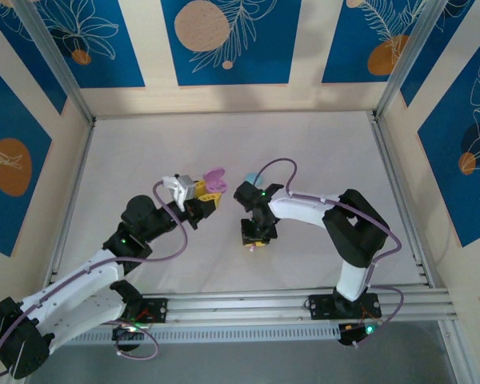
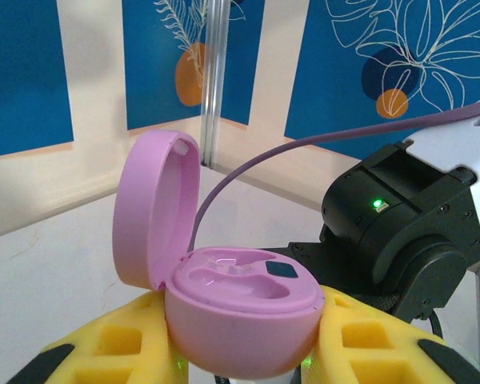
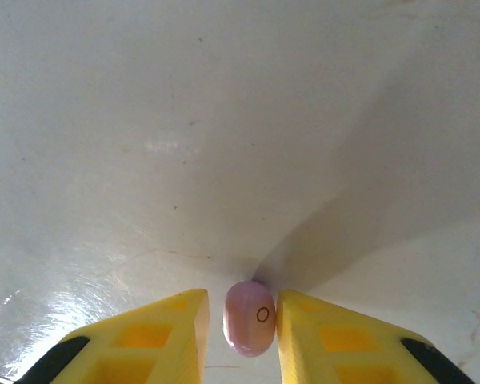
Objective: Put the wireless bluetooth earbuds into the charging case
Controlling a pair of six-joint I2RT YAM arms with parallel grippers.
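Observation:
My left gripper (image 1: 206,196) is shut on a pink charging case (image 2: 240,316), held off the table between its yellow fingers (image 2: 104,340) with the lid (image 2: 156,208) hinged open to the left. The case's wells face up, and something pale and glossy lies in the far well; I cannot tell what it is. My right gripper (image 3: 242,320) points down at the table, its jaws standing close around a pink earbud (image 3: 250,318) that rests on the surface. The right finger (image 3: 304,328) touches the bud. A thin strip of table shows between the bud and the left finger (image 3: 180,332).
A pale blue object (image 1: 248,176) lies on the white table (image 1: 320,152) just behind the right arm's wrist (image 1: 260,196). That wrist sits to the right of the held case (image 1: 214,180). Aluminium frame posts (image 1: 400,72) and walls bound the table.

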